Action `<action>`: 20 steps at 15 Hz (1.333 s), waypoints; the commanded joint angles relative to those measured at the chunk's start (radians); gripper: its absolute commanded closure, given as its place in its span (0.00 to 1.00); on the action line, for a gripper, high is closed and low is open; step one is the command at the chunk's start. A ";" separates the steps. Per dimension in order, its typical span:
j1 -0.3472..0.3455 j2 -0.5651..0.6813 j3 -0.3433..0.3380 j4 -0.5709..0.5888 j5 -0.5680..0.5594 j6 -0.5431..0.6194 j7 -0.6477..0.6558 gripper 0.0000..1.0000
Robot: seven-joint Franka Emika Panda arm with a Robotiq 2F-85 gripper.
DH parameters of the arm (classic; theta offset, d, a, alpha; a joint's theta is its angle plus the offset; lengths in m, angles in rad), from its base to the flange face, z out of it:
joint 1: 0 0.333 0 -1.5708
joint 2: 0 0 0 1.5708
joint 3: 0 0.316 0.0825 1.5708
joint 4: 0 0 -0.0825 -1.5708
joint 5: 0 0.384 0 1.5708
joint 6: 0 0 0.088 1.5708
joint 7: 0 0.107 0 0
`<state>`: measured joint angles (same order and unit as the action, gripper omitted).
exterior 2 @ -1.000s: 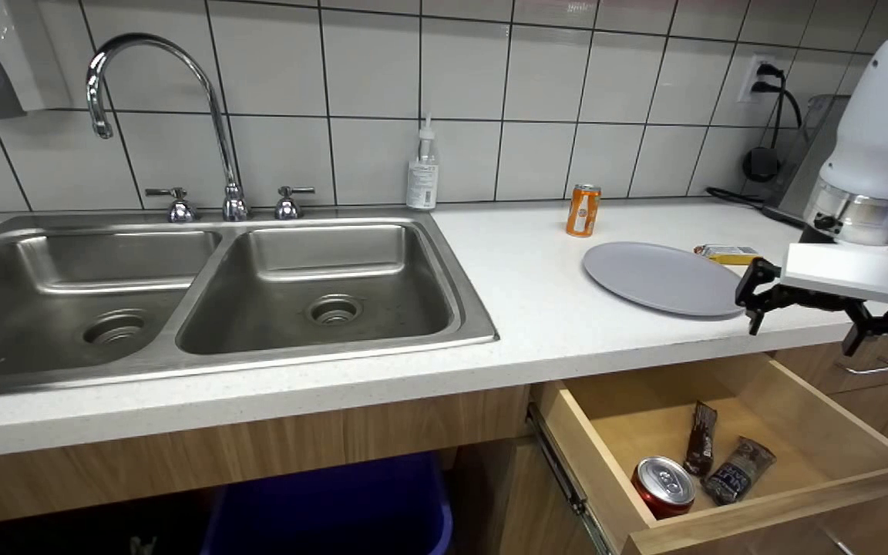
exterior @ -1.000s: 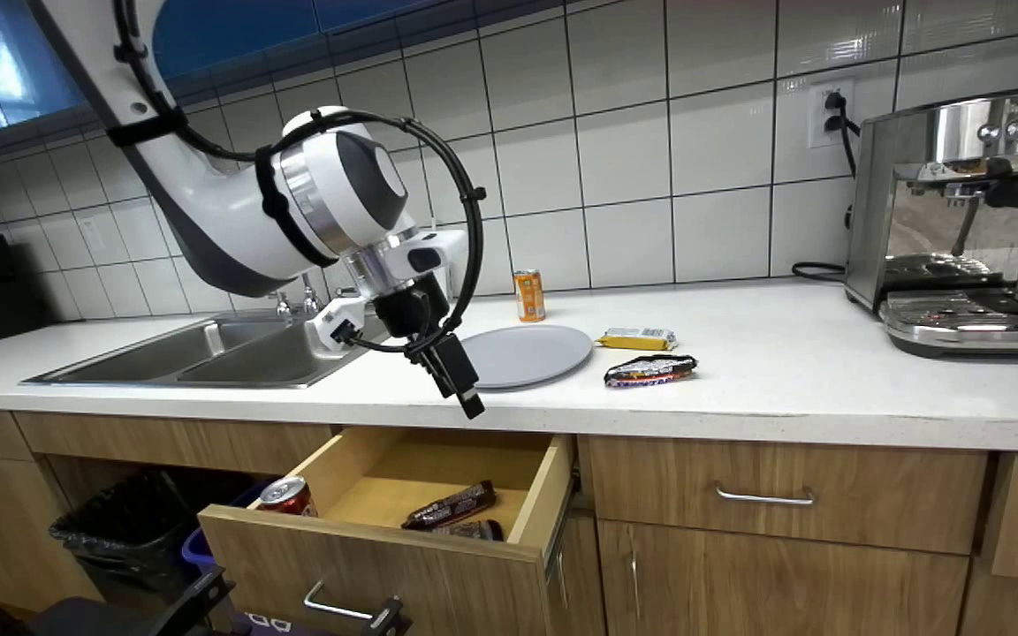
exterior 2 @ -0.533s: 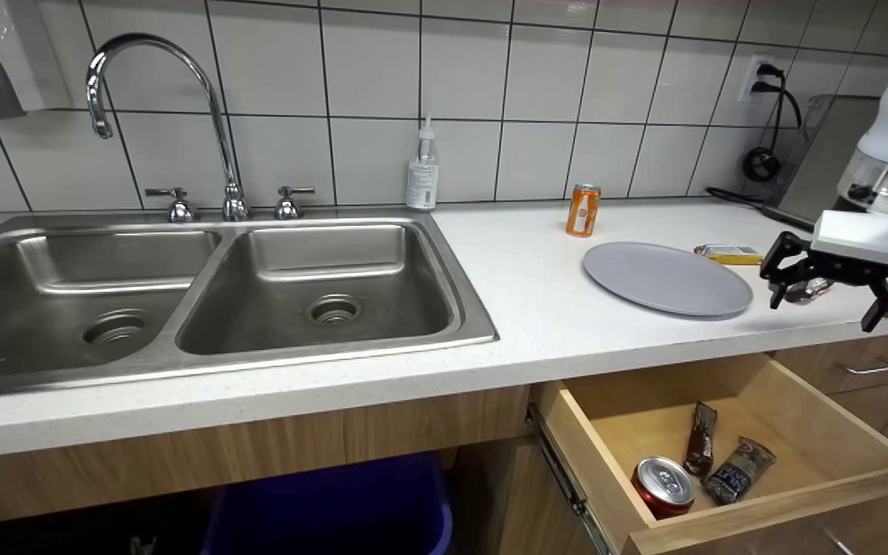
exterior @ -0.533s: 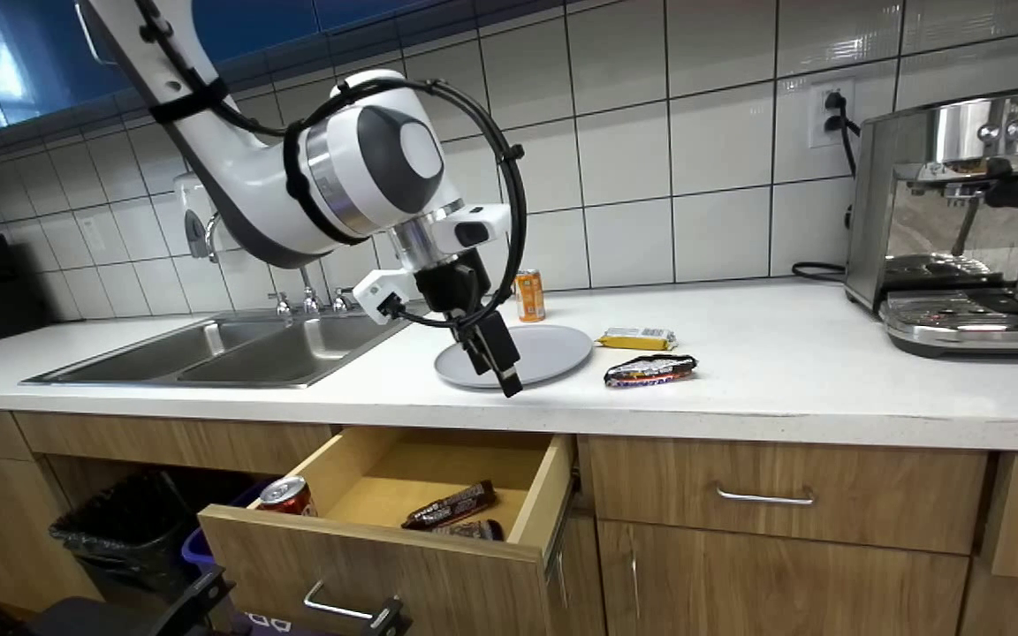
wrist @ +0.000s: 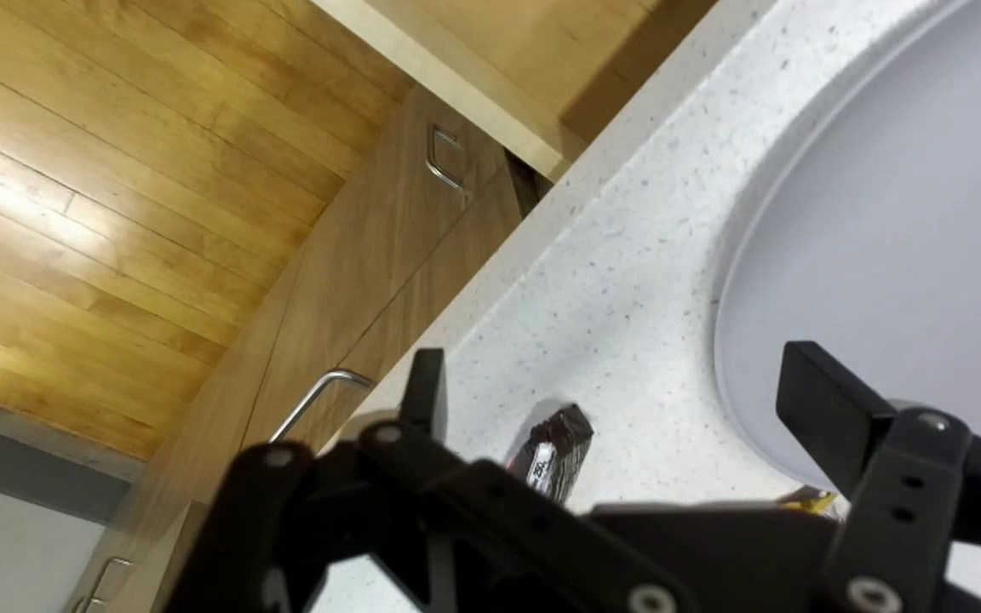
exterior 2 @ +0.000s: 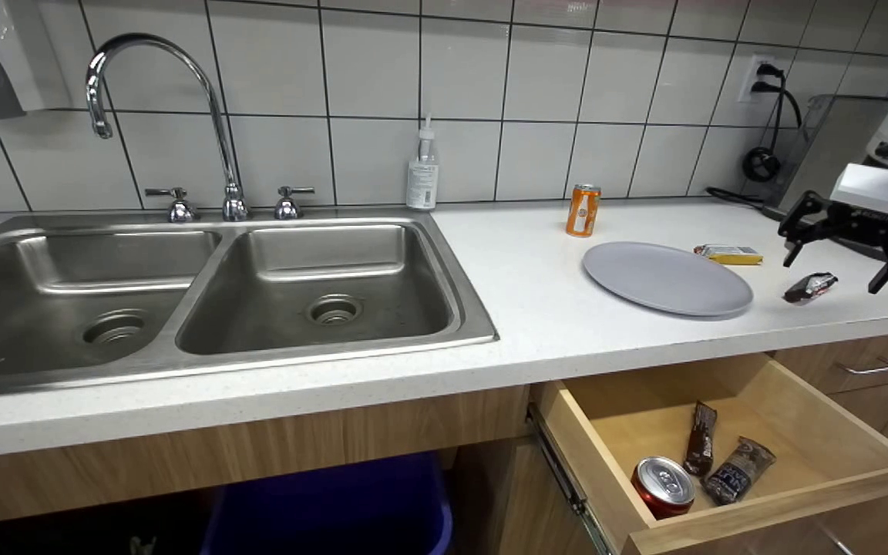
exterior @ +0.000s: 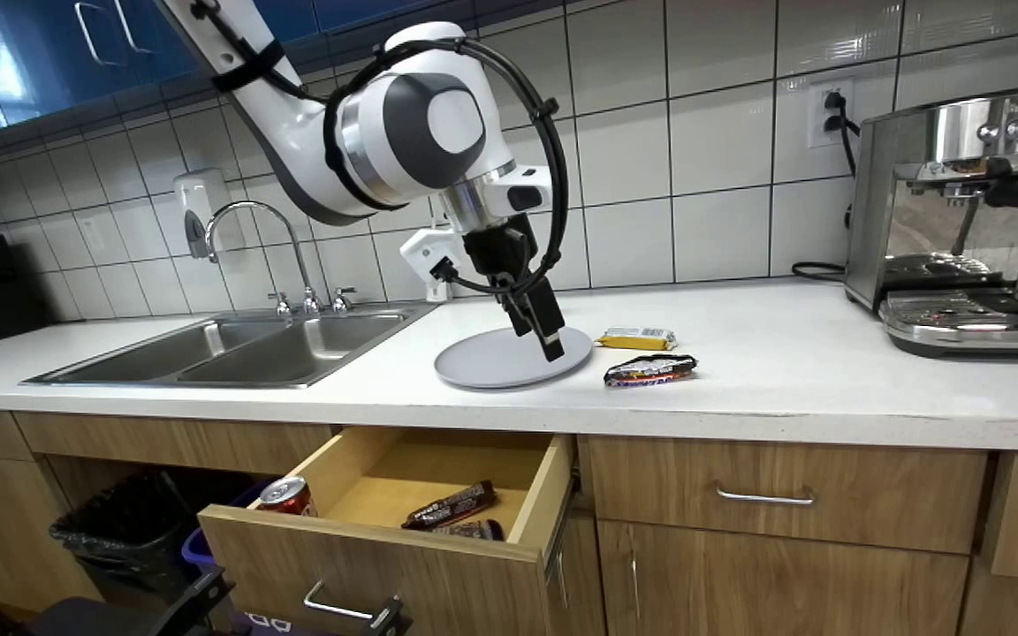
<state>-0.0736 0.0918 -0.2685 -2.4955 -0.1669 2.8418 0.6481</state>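
My gripper (wrist: 614, 366) is open and empty, with its fingers (wrist: 831, 409) wide apart above the counter. In an exterior view the gripper (exterior: 551, 349) hangs in front of the grey plate (exterior: 491, 362). A dark-wrapped bar (wrist: 552, 451) lies on the counter below, seen between the fingers and partly hidden by the gripper body. It also shows in both exterior views (exterior: 650, 370) (exterior 2: 810, 287). A yellow-wrapped bar (exterior: 637, 339) lies behind it, mostly hidden in the wrist view (wrist: 810, 501). An orange can (exterior 2: 583, 210) stands behind the plate, hidden by the arm in an exterior view.
An open drawer (exterior: 368, 546) below the counter holds a red can (exterior 2: 664, 489) and two dark-wrapped bars (exterior 2: 700, 439) (exterior 2: 739, 470). A double sink (exterior 2: 467, 308) with a faucet (exterior 2: 216, 123), a soap bottle (exterior 2: 422, 181) and an espresso machine (exterior: 880, 212) stand along the counter.
The arm has risen and moved right in the exterior views, from above the open drawer to over the counter by the plate and bars. The gripper stays open; the objects have not moved.
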 commanded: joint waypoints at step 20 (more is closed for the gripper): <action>-0.063 0.396 -0.011 0.494 0.255 -0.182 -0.092 0.00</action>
<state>-0.1148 0.4354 -0.2891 -2.0864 0.0498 2.7209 0.5920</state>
